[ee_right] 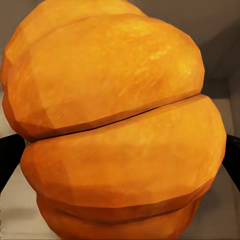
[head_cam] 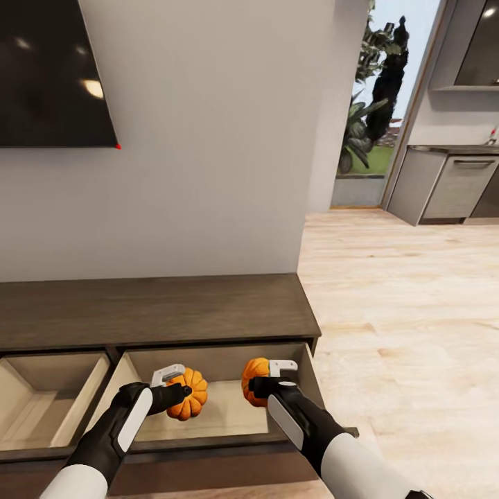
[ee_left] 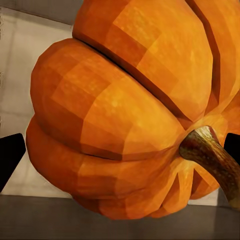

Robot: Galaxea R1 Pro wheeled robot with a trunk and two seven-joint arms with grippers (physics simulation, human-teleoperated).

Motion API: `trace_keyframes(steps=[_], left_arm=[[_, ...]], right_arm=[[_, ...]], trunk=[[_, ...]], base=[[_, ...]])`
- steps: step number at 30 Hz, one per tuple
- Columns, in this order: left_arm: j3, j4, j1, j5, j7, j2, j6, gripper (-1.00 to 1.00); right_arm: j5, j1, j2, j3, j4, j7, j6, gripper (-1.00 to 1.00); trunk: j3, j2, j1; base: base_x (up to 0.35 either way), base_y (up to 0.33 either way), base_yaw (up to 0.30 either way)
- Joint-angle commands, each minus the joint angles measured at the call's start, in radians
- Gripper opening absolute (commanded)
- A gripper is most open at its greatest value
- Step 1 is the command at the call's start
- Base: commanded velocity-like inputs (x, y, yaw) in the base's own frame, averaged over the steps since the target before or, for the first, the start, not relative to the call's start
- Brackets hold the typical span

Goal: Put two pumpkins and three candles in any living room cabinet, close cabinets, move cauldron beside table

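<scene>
We hold one pumpkin (head_cam: 188, 394) clamped in our left gripper (head_cam: 181, 389) and the other pumpkin (head_cam: 254, 378) clamped in our right gripper (head_cam: 262, 383), both over the cabinet's (head_cam: 152, 305) open right drawer (head_cam: 215, 416).

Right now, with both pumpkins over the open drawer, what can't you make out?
- Left tool contact: the left pumpkin crowds the left wrist view, leaving dark finger slivers at the edges.
- Right pumpkin: stem hidden in both head and right wrist views.
- Right tool: fingertips hidden behind that pumpkin in head view.
- Left drawer: cut off by the picture's edge.
- Open drawer floor: partly covered by arms and pumpkins.
</scene>
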Motion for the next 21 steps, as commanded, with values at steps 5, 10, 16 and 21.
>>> trace_keyframes(steps=[5,10,16,21], left_arm=[[-0.001,-0.002,0.000,0.011,0.008,0.001,0.004,-1.00],[-0.002,-0.002,0.000,0.011,0.008,0.000,0.006,-1.00],[-0.002,-0.002,0.000,0.013,0.007,0.000,0.007,-1.00],[-0.002,-0.002,0.000,0.015,0.007,0.000,0.009,-1.00]], right_arm=[[-0.006,-0.001,0.000,0.005,-0.001,-0.007,0.013,-1.00],[-0.008,-0.005,0.000,0.012,-0.004,-0.008,0.085,-1.00],[-0.017,-0.021,0.000,0.013,-0.012,-0.014,0.146,-1.00],[-0.018,-0.027,0.000,0.013,-0.012,-0.014,0.170,-1.00]], trunk=[[-0.001,0.000,0.000],[-0.001,0.000,0.000],[-0.001,0.000,0.000],[-0.001,0.000,0.000]], base=[[0.141,0.000,0.000],[0.052,0.000,0.000],[0.036,0.000,0.000],[0.138,0.019,0.000]])
